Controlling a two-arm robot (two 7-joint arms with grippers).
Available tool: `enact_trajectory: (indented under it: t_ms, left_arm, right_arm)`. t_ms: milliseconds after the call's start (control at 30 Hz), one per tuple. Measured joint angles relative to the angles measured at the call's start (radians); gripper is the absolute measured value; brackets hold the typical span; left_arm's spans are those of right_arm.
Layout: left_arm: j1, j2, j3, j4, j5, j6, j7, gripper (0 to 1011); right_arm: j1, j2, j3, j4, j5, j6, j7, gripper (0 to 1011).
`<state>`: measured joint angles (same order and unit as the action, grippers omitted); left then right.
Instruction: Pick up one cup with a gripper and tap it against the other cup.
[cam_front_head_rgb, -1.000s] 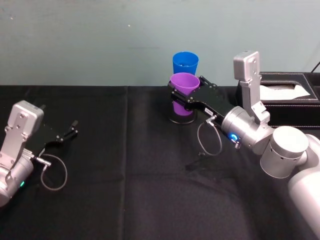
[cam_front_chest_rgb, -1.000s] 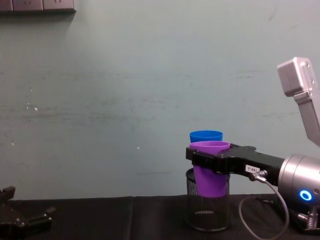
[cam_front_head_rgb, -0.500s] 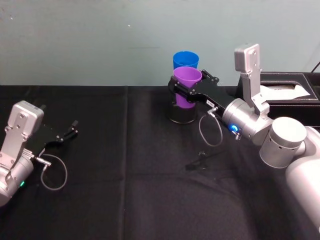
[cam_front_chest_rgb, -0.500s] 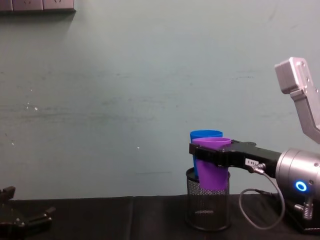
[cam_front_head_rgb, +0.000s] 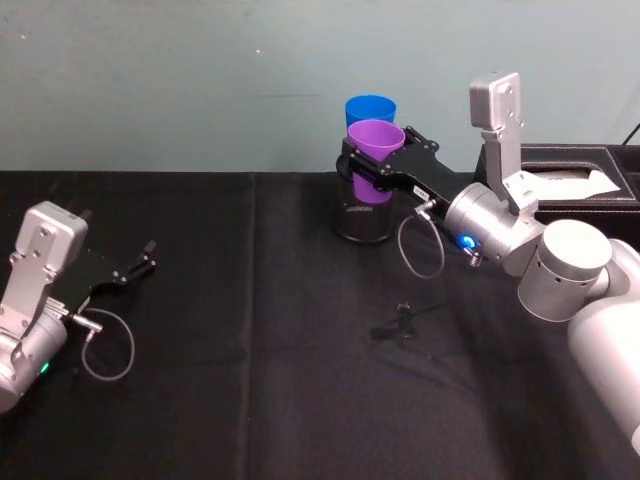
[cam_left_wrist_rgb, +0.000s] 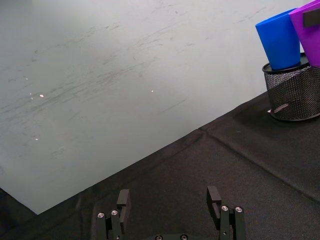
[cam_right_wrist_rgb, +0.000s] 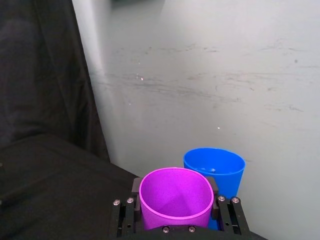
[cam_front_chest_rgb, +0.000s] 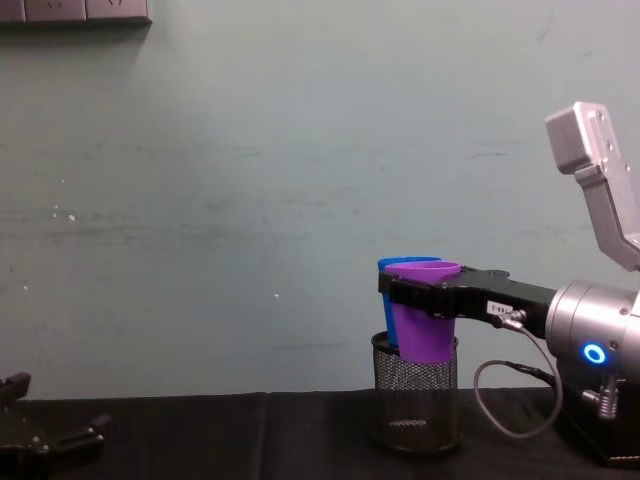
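My right gripper (cam_front_head_rgb: 385, 168) is shut on the purple cup (cam_front_head_rgb: 376, 140) just below its rim and holds it in the air, tilted slightly. The cup hangs over the black mesh pen holder (cam_front_head_rgb: 360, 218). The blue cup (cam_front_head_rgb: 370, 109) stands upright on top of that holder, right behind the purple cup. In the chest view the purple cup (cam_front_chest_rgb: 420, 325) overlaps the blue cup (cam_front_chest_rgb: 385, 300); I cannot tell whether they touch. The right wrist view shows the purple cup (cam_right_wrist_rgb: 175, 197) between the fingers (cam_right_wrist_rgb: 224, 210), with the blue cup (cam_right_wrist_rgb: 217, 167) just beyond. My left gripper (cam_front_head_rgb: 135, 266) rests open at the table's left.
A black tissue box (cam_front_head_rgb: 575, 175) stands at the back right, behind my right arm. A small dark object (cam_front_head_rgb: 400, 323) lies on the black cloth in front of the holder. The wall runs close behind the cups. The left wrist view shows the holder (cam_left_wrist_rgb: 295, 95) far off.
My right gripper has lifted the purple cup higher over the mesh holder and carried it back toward the blue cup. The left arm has not moved.
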<state>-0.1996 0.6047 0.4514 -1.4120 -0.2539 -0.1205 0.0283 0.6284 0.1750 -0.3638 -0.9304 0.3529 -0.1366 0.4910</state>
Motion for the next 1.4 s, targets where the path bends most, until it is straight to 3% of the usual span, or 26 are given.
enact_trajectory:
  t_ms: [400, 1400]
  left_arm:
    - [0.0, 0.0, 0.0, 0.0, 0.0, 0.0, 0.0, 1000]
    - [0.0, 0.0, 0.0, 0.0, 0.0, 0.0, 0.0, 1000]
  right_arm:
    - [0.024, -0.013, 0.006, 0.028, -0.003, -0.005, 0.007, 746]
    - [0.021, -0.015, 0.01, 0.031, -0.001, -0.009, 0.012, 746]
